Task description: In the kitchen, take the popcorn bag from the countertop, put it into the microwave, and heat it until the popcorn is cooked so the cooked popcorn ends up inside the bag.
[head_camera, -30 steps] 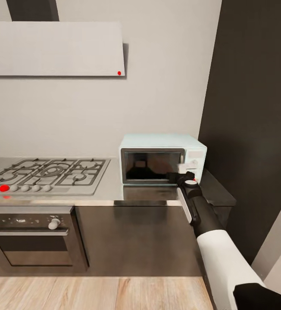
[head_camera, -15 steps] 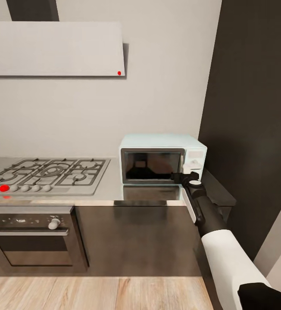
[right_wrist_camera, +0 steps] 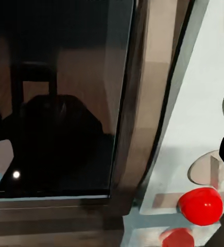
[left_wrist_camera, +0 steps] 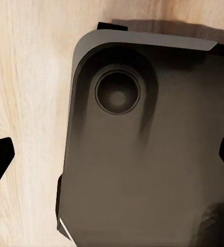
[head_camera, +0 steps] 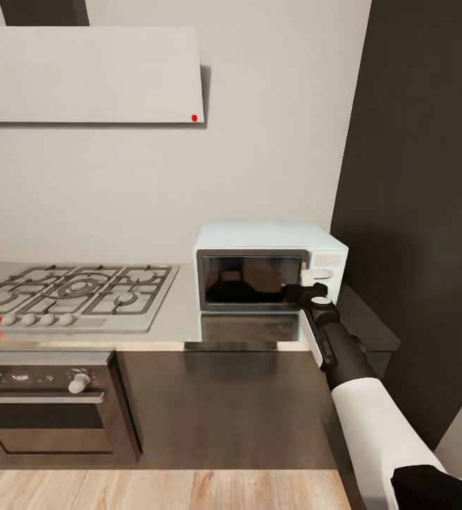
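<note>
Right hand (head_camera: pixel 298 289) at the microwave (head_camera: pixel 270 267), in front of the door's right edge beside the control panel; fingers apparently spread, tips at the frame edges in the wrist view. Door shut. A dark shape sits behind the glass; can't confirm it is the popcorn bag. Left hand's state: open and empty. Risk: the hand nudges the light microwave across the surface (head_camera: pixel 181 312), or misses the red button (right_wrist_camera: pixel 200 205).

Kitchen: gas hob (head_camera: pixel 75 294), oven (head_camera: pixel 47 404), microwave (head_camera: pixel 270 273), countertop (head_camera: pixel 181 322).

Even soft light, faint shadows, dim reflections in microwave (head_camera: pixel 269 268) glass, wrist views blurry
</note>
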Robot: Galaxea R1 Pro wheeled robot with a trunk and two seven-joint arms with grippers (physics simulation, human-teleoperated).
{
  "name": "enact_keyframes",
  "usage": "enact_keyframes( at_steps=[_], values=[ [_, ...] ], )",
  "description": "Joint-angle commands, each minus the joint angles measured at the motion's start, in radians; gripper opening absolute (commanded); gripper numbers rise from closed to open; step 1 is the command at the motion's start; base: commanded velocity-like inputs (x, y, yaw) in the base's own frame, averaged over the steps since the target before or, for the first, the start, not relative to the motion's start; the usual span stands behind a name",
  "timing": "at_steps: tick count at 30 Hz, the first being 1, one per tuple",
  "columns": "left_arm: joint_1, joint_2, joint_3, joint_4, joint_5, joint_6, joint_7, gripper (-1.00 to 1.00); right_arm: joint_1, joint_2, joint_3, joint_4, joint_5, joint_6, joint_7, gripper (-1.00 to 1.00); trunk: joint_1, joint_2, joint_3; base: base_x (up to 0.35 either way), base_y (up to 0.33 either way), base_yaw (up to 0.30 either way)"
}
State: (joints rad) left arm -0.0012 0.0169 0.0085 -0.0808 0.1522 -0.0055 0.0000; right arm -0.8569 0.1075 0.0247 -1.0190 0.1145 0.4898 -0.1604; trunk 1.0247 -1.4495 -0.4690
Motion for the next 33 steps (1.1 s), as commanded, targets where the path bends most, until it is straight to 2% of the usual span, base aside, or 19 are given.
enact_keyframes(
  at_steps=[1,4,7,13,19,23,33],
  values=[
    [0.000,0.000,0.000,-0.001,0.007,-0.001,0.000,1.00,-0.001,0.000,0.001,-0.001,0.010,0.008,-0.001,1.00,0.000,-0.001,-0.001,0.082,0.000,0.000],
    [0.000,0.000,0.000,-0.001,0.007,-0.001,0.000,1.00,-0.001,-0.001,0.001,0.000,0.010,0.007,-0.001,1.00,0.000,-0.001,-0.001,0.032,0.000,0.000],
    [0.000,0.000,0.001,-0.001,0.007,-0.001,0.000,1.00,-0.001,-0.029,0.001,0.000,0.007,0.007,-0.001,1.00,0.000,-0.001,-0.001,0.004,0.000,0.000],
    [0.000,0.000,0.001,-0.001,0.007,-0.001,0.000,1.00,-0.001,-0.045,0.001,0.002,0.005,0.007,-0.001,1.00,0.000,-0.001,-0.001,0.000,0.000,0.000],
    [0.000,0.000,0.001,-0.001,0.007,-0.001,0.000,1.00,-0.001,-0.044,0.002,0.002,0.005,0.007,-0.003,1.00,0.000,-0.001,-0.001,0.000,0.000,0.000],
    [0.000,0.000,0.001,-0.002,0.007,-0.001,0.000,1.00,-0.001,-0.029,0.006,0.031,0.007,0.006,-0.004,1.00,0.000,-0.001,-0.001,0.000,0.000,0.000],
    [0.000,0.002,0.004,-0.004,0.012,-0.001,-0.002,1.00,0.005,-0.025,0.003,0.045,0.004,-0.006,-0.007,1.00,0.000,-0.001,-0.001,0.000,0.000,0.000]
  ],
)
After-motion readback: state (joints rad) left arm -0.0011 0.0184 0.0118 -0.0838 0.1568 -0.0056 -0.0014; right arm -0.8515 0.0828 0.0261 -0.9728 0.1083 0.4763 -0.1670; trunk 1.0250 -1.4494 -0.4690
